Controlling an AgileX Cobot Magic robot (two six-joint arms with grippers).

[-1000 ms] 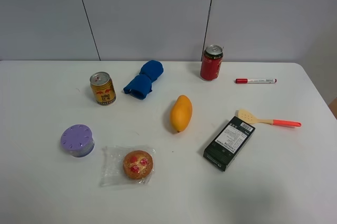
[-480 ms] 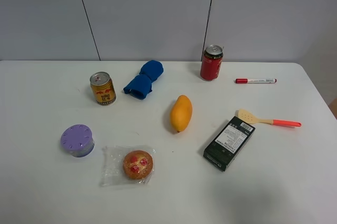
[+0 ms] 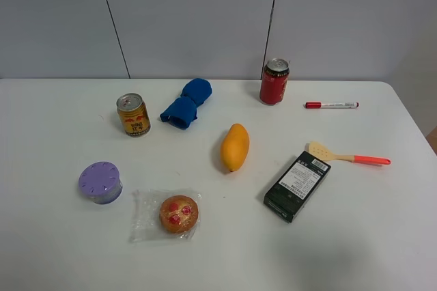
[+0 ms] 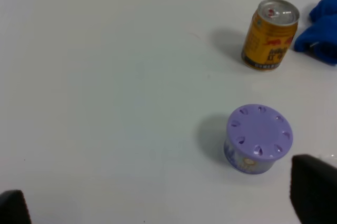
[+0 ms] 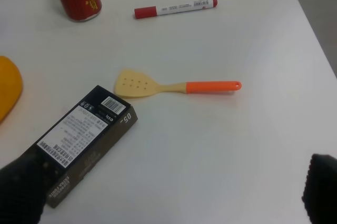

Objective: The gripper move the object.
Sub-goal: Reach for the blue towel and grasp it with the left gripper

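Observation:
The royal-blue cloth bundle (image 3: 186, 103) lies on the white table (image 3: 61, 250) at the back, between a gold can and a red can. Its edge shows in the left wrist view (image 4: 324, 29). Neither arm shows in the exterior high view. My left gripper (image 4: 163, 203) is open and empty, with its fingertips (image 4: 313, 190) far apart high above the table, well short of the cloth. My right gripper (image 5: 168, 192) is open and empty, with its fingertips high above the table.
A gold can (image 3: 133, 115) stands left of the cloth. A purple container (image 3: 100, 182) and a wrapped pastry (image 3: 179, 214) lie at the front left. A mango (image 3: 234, 146), black box (image 3: 298, 185), spatula (image 3: 345, 156), marker (image 3: 331, 105) and red can (image 3: 274, 81) lie to the right.

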